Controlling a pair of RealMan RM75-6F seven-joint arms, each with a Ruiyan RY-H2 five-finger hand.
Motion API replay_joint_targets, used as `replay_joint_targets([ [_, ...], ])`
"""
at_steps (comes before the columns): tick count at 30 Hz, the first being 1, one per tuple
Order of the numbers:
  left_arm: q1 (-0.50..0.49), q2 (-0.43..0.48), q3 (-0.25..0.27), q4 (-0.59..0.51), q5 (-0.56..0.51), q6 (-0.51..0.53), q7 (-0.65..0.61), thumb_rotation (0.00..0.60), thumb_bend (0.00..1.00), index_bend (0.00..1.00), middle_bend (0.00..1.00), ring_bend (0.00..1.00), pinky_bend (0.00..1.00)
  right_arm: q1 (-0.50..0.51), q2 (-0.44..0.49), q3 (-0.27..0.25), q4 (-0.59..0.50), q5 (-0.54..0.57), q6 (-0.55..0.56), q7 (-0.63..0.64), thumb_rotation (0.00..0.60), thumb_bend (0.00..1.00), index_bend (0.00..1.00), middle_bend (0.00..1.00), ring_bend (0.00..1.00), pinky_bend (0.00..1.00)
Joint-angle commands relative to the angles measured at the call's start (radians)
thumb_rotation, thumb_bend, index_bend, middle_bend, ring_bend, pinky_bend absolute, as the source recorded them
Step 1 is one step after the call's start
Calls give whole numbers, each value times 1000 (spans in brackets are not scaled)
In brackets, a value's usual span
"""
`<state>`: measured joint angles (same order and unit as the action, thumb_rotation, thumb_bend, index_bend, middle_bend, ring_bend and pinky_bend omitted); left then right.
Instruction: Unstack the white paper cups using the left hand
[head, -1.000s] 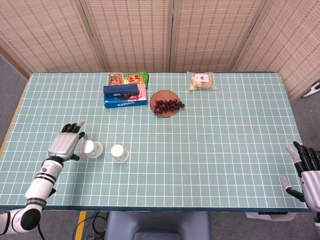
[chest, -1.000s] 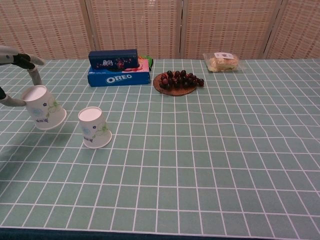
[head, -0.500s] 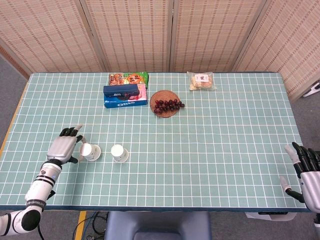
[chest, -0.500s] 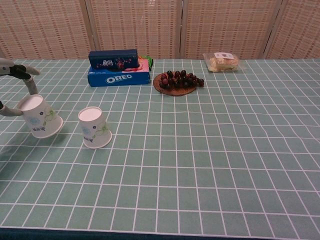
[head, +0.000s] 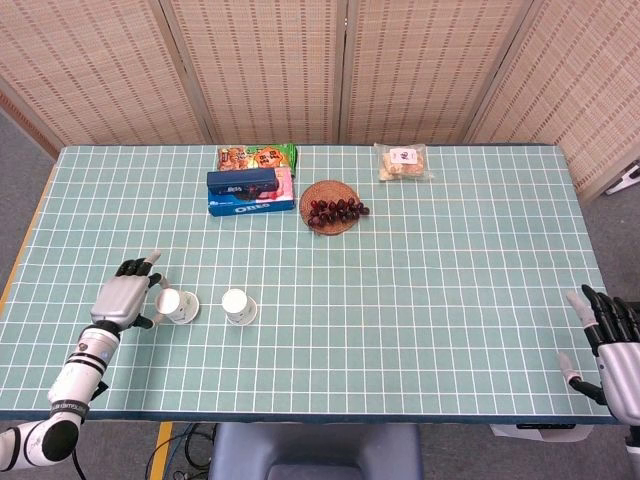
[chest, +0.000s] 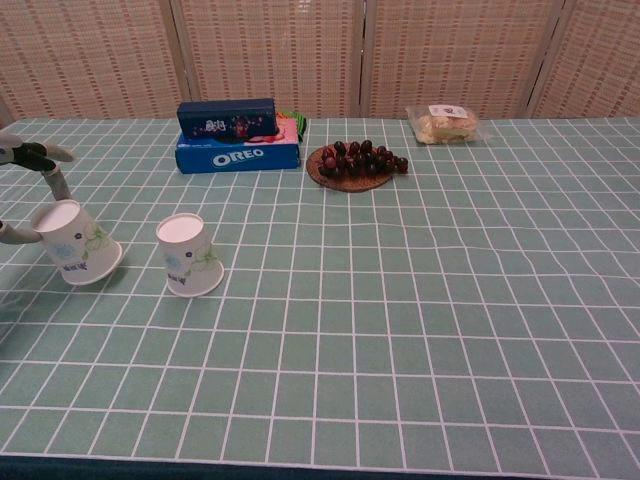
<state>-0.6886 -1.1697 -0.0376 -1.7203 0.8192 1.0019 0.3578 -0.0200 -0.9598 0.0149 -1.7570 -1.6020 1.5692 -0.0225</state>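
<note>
Two white paper cups with a green and blue flower print are apart, upside down, at the front left of the table. The right cup (head: 238, 306) (chest: 189, 255) rests alone on its rim. The left cup (head: 176, 306) (chest: 78, 243) is tilted with its lower rim just above the table, and my left hand (head: 122, 300) holds it near its base. In the chest view only that hand's fingers (chest: 30, 155) show at the left edge. My right hand (head: 608, 345) hangs past the table's front right corner, fingers spread, holding nothing.
At the back stand an Oreo box (head: 250, 192) (chest: 237, 155) with a dark blue box on top and a snack packet (head: 258, 156) behind. A woven plate of grapes (head: 333, 208) (chest: 352, 163) and a clear bag of biscuits (head: 402, 162) (chest: 445, 123) lie to their right.
My left hand has brought its cup down and to the left, from hanging above the table to hanging just above it. The other cup and my right hand have hardly moved.
</note>
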Motion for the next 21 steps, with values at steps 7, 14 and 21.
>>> replay_joint_targets([
  [7, 30, -32, 0, 67, 45, -43, -69, 600, 295, 445, 0, 0, 0, 2, -4, -2, -2, -1, -4, -11, 600, 339, 35, 0, 0, 0],
  [14, 35, -48, -12, 101, 65, -66, -93, 600, 295, 444, 0, 0, 0, 0, -3, -2, -2, -3, 0, -8, 600, 339, 35, 0, 0, 0],
  [21, 35, -49, -23, 105, 71, -77, -95, 600, 295, 444, 0, 0, 0, 0, -2, -1, -1, 0, 0, -5, 600, 339, 35, 0, 0, 0],
])
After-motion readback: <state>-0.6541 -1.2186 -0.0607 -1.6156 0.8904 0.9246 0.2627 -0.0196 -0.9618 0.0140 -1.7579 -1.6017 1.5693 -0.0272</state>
